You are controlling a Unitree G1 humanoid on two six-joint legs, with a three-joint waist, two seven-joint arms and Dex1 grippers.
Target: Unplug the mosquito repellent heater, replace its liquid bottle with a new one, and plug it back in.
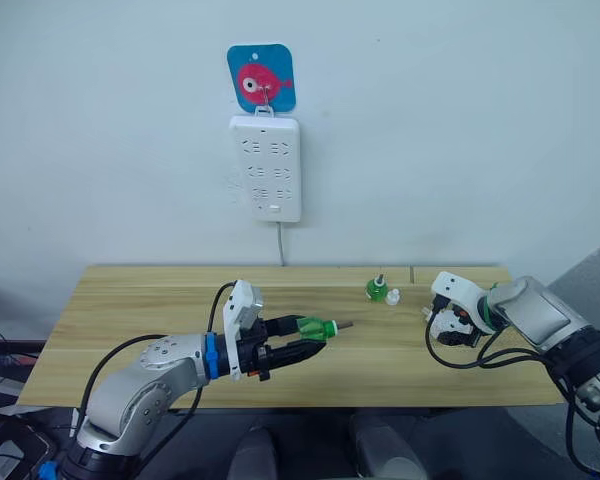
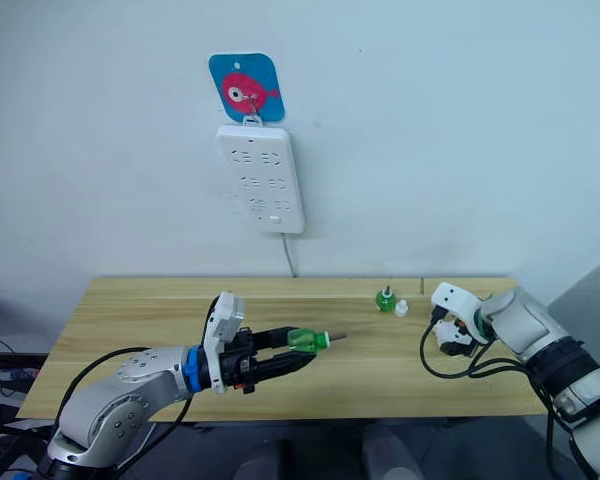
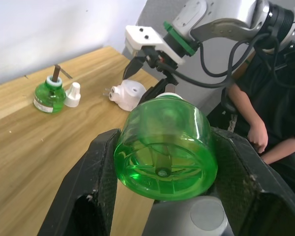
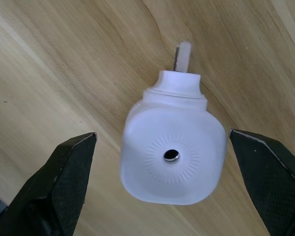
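My left gripper (image 1: 302,338) is shut on a green liquid bottle (image 1: 317,328), held sideways above the table's middle with its wick pointing right; the black fingers (image 3: 96,172) clamp the bottle (image 3: 164,147) on both sides. The white mosquito repellent heater (image 4: 172,155) lies on the wood at the right, vented face up, unplugged. My right gripper (image 1: 446,326) hovers over it, open, its fingers (image 4: 71,167) standing apart on either side of the heater (image 3: 128,93). A second green bottle (image 1: 377,290) with a bare wick stands at the back right beside a small white cap (image 1: 392,296).
A white power strip (image 1: 266,168) hangs on the wall under a blue fish hook (image 1: 261,77), its cord dropping behind the wooden table (image 1: 130,300). A person in dark clothes (image 3: 265,98) sits beyond the table's right end.
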